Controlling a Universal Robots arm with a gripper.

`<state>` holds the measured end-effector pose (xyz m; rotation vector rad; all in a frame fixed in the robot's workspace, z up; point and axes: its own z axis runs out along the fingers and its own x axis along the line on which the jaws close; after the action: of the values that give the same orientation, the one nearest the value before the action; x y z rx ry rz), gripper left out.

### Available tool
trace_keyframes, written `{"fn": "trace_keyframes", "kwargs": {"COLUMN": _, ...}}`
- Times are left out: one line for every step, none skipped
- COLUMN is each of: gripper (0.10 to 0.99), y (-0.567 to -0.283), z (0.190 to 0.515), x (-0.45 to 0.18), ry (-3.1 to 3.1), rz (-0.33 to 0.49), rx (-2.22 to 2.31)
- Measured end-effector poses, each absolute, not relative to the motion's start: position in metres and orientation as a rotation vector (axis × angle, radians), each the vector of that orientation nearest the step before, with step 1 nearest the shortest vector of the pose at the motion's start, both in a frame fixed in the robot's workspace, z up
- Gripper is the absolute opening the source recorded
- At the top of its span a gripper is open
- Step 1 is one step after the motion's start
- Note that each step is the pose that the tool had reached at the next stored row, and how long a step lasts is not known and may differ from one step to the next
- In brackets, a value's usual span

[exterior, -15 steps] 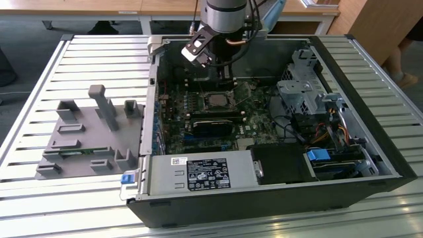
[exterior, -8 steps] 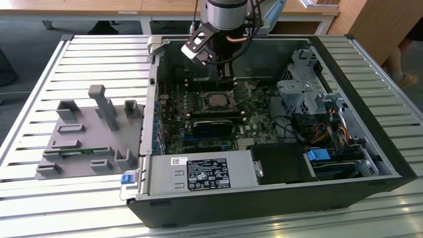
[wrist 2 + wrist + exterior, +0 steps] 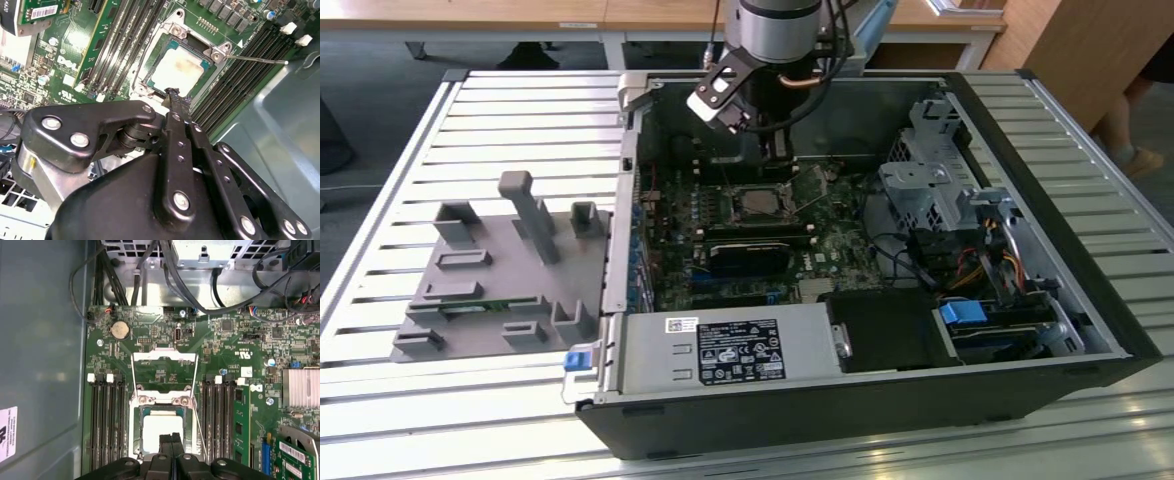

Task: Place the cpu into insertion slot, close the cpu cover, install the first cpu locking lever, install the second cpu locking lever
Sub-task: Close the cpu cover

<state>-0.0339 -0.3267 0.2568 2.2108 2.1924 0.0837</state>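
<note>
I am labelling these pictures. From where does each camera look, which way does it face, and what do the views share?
Exterior view: off the arm, high up, looking down into the open computer case; the arm and gripper reach in.
First wrist view: on the arm, facing straight down on the board; the gripper hangs above the cpu.
Second wrist view: on the arm, looking slantwise along the gripper.
Both wrist views share the cpu in the insertion slot.

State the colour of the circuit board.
Green; the circuit board shows best in the first wrist view.
</note>
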Motion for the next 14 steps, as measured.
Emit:
{"fn": "trace_keyframes", "kwargs": {"gripper": 0.114, "y": -0.327, "z": 0.257, "x": -0.032, "ry": 2.193, "rz": 0.084, "rx": 2.211}}
{"fn": "trace_keyframes", "kwargs": {"gripper": 0.114, "y": -0.327, "z": 0.257, "x": -0.03, "ry": 2.193, "rz": 0.083, "rx": 2.211}}
{"fn": "trace_keyframes", "kwargs": {"gripper": 0.114, "y": -0.327, "z": 0.257, "x": -0.027, "ry": 2.193, "rz": 0.083, "rx": 2.211}}
{"fn": "trace_keyframes", "kwargs": {"gripper": 0.114, "y": -0.327, "z": 0.257, "x": -0.026, "ry": 2.193, "rz": 0.084, "rx": 2.211}}
{"fn": "trace_keyframes", "kwargs": {"gripper": 0.114, "y": -0.327, "z": 0.256, "x": -0.024, "ry": 2.193, "rz": 0.084, "rx": 2.211}}
{"fn": "trace_keyframes", "kwargs": {"gripper": 0.114, "y": -0.327, "z": 0.256, "x": -0.022, "ry": 2.193, "rz": 0.084, "rx": 2.211}}
{"fn": "trace_keyframes", "kwargs": {"gripper": 0.114, "y": -0.327, "z": 0.256, "x": -0.019, "ry": 2.193, "rz": 0.083, "rx": 2.211}}
{"fn": "trace_keyframes", "kwargs": {"gripper": 0.114, "y": -0.327, "z": 0.256, "x": -0.016, "ry": 2.193, "rz": 0.083, "rx": 2.211}}
{"fn": "trace_keyframes", "kwargs": {"gripper": 0.114, "y": -0.327, "z": 0.256, "x": -0.012, "ry": 2.193, "rz": 0.083, "rx": 2.211}}
{"fn": "trace_keyframes", "kwargs": {"gripper": 0.114, "y": -0.327, "z": 0.255, "x": -0.008, "ry": 2.193, "rz": 0.083, "rx": 2.211}}
{"fn": "trace_keyframes", "kwargs": {"gripper": 0.114, "y": -0.327, "z": 0.255, "x": -0.005, "ry": 2.193, "rz": 0.082, "rx": 2.211}}
{"fn": "trace_keyframes", "kwargs": {"gripper": 0.114, "y": -0.327, "z": 0.255, "x": -0.002, "ry": 2.193, "rz": 0.082, "rx": 2.212}}
{"fn": "trace_keyframes", "kwargs": {"gripper": 0.114, "y": -0.327, "z": 0.255, "x": 0.0, "ry": 2.193, "rz": 0.081, "rx": 2.212}}
{"fn": "trace_keyframes", "kwargs": {"gripper": 0.114, "y": -0.327, "z": 0.255, "x": 0.001, "ry": 2.194, "rz": 0.081, "rx": 2.212}}
